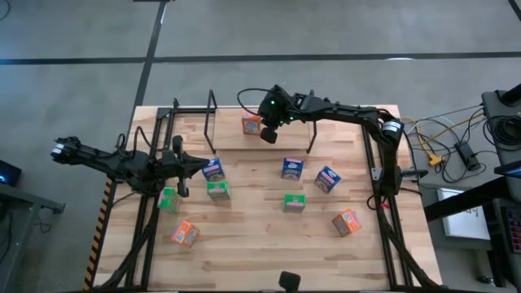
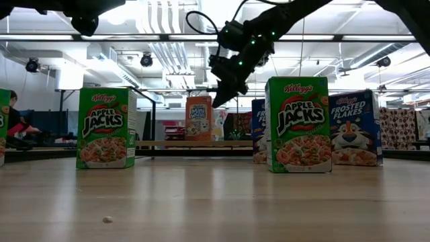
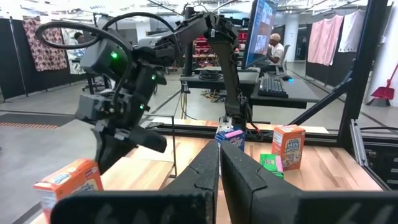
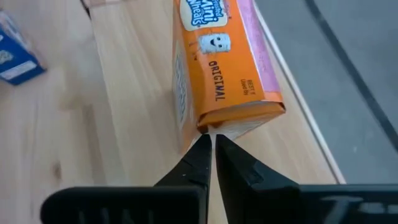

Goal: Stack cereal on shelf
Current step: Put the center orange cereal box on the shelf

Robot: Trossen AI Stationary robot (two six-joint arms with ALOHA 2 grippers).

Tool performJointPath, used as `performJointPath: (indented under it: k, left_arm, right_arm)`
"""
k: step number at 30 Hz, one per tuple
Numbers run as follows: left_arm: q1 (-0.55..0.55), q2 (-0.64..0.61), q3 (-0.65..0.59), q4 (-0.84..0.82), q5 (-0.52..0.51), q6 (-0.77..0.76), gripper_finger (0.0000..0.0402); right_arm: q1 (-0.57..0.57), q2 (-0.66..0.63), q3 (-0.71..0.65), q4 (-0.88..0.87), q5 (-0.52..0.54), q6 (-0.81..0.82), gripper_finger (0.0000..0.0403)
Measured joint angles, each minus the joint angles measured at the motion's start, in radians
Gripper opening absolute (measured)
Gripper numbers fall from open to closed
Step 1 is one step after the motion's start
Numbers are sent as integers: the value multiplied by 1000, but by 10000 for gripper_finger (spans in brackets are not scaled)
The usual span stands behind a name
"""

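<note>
An orange cereal box stands upright on its base on the black rod shelf at the table's far side. My right gripper is shut at that box's upper near corner; the low view shows it slanting down beside the box. Several other cereal boxes stand loose on the table: blue, green, orange. My left gripper waits shut at the table's left, level and touching nothing; its fingers lie together. My right gripper meets the orange box with its shut fingertips at one corner of the box's upper end. The fingers slant down at it from the table's right. Nothing is between them. The box stays upright on the shelf.
More boxes stand right of centre: blue, blue, green, orange. A green one stands under the left arm. The shelf's upright hoops rise beside the orange box. Bare wood lies along the near edge.
</note>
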Motion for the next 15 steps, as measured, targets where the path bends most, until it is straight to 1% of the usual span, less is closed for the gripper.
performJointPath:
  k: [15]
  left_arm:
    - [0,0,0,1,0,0,0]
  right_arm:
    - [-5,3,-8,192,9,-17,9]
